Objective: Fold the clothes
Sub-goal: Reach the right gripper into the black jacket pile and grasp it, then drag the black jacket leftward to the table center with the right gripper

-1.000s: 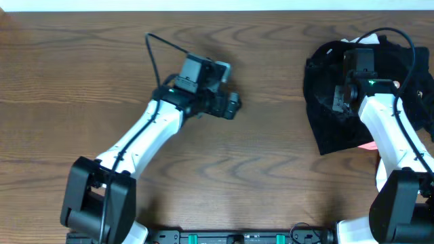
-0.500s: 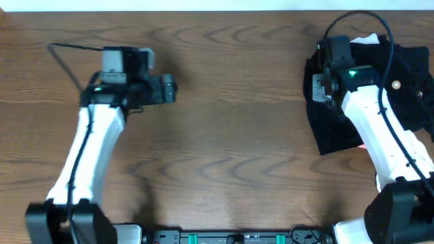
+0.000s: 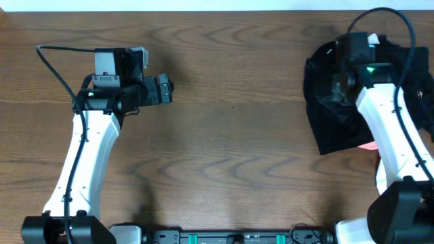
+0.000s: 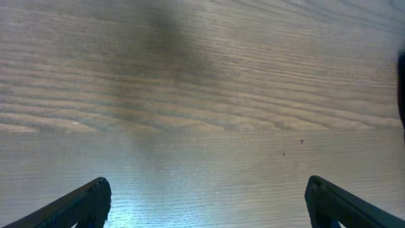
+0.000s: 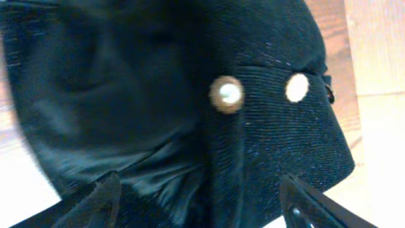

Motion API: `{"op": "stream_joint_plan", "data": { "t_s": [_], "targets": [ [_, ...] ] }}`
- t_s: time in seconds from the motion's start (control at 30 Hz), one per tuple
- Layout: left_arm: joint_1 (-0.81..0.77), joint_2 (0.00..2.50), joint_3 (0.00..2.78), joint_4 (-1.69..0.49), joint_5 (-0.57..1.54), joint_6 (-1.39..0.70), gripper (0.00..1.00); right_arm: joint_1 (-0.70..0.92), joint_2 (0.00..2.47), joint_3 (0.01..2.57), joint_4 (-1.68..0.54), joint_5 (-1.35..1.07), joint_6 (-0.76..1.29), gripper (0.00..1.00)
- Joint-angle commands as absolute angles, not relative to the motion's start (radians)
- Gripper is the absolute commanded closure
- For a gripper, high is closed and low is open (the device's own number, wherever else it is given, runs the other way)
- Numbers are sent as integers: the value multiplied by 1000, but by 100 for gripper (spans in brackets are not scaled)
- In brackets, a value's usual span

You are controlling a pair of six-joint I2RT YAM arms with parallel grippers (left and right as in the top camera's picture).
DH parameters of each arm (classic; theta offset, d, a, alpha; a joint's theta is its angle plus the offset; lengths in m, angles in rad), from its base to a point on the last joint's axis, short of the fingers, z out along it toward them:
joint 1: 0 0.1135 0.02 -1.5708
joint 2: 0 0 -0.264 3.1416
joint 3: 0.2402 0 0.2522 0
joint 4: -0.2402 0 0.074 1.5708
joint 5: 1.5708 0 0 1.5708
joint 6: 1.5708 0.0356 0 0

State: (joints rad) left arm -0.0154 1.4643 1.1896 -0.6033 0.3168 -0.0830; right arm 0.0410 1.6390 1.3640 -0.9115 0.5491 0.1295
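The clothes lie in a heap at the table's right: a black textured knit top (image 3: 327,129) with a pink sliver (image 3: 368,144) showing under its near edge. The right wrist view shows two pale round buttons (image 5: 226,94) on the top's ribbed front (image 5: 272,145). My right gripper (image 3: 337,91) hovers over the top's left part. Its jaws stand wide apart, and the cloth lies loose and bunched below them (image 5: 199,193). My left gripper (image 3: 163,89) is open over bare wood at the far left, with nothing between its fingers (image 4: 205,190).
The brown wooden table (image 3: 230,135) stretches between the two arms. A black cable (image 3: 51,61) loops off the left wrist. The table's far edge (image 3: 217,9) runs along the top of the overhead view.
My right gripper has gone from nearly shut to wide open over the black top, after shifting left and back. The left arm swung from the table's middle to the far left.
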Motion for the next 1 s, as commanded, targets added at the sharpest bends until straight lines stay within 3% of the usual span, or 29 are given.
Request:
{"op": "stream_joint_plan", "data": {
  "t_s": [0.0,0.27,0.33,0.37,0.43,0.47,0.67,0.97],
  "targets": [
    [-19,1464,1203,-613,331,-91,2,-19,1639,1314,-868,555,130,22],
    [-19,1464,1203,-614,331,-105,2,-98,1639,1189,-710,437,96,24],
    [-19,1464,1203,-614,331,-119,2,-98,1639,1161,-676,437,96,30],
    [-19,1464,1203,-614,332,-118,2,-98,1639,1151,-663,437,97,38],
    [-19,1464,1203,-617,331,-118,2,-98,1639,1136,-643,442,113,86],
    [-19,1464,1203,-620,331,-118,2,-98,1639,1135,-641,444,133,99],
    [-17,1462,1203,-618,327,-118,2,-44,1614,1193,-672,417,152,99],
    [13,1429,1203,-600,327,-118,2,240,1560,1483,-748,358,159,99]
  ]
}}
